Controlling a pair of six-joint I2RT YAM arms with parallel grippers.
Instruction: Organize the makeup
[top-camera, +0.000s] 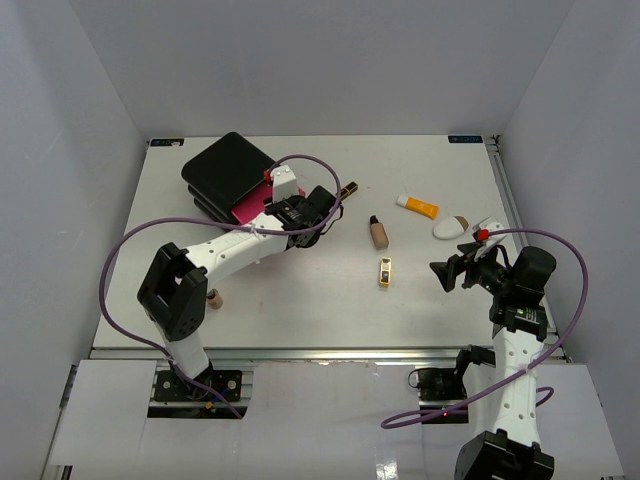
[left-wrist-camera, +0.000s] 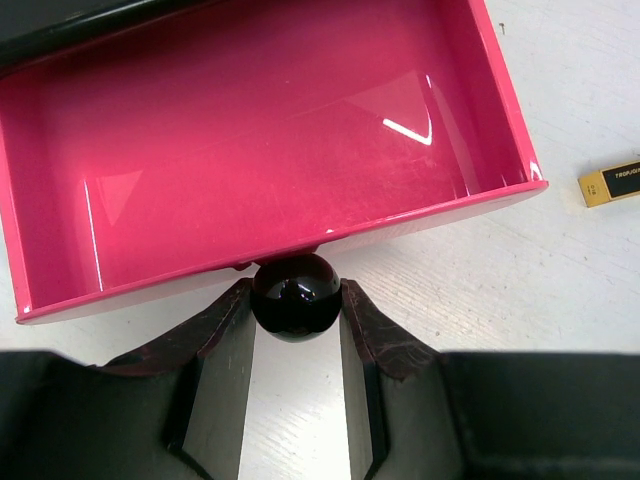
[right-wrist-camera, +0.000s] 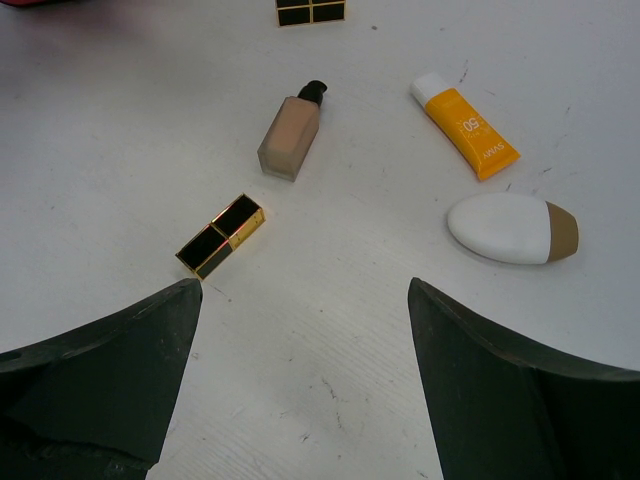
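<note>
From my station I count two black-and-gold lipstick tubes (top-camera: 385, 272) (top-camera: 346, 190), two beige black-capped foundation bottles (top-camera: 378, 233) (top-camera: 213, 298), one white-capped orange tube (top-camera: 418, 207), one tan-capped white bottle (top-camera: 451, 228), and one black box (top-camera: 228, 165) with one open pink drawer (left-wrist-camera: 250, 130).

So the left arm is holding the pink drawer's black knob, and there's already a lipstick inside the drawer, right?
Only half right. The left gripper does hold the black knob of the pink drawer, but the left wrist view shows the drawer empty.

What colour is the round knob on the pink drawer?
Glossy black knob, clearest in the left wrist view.
</note>
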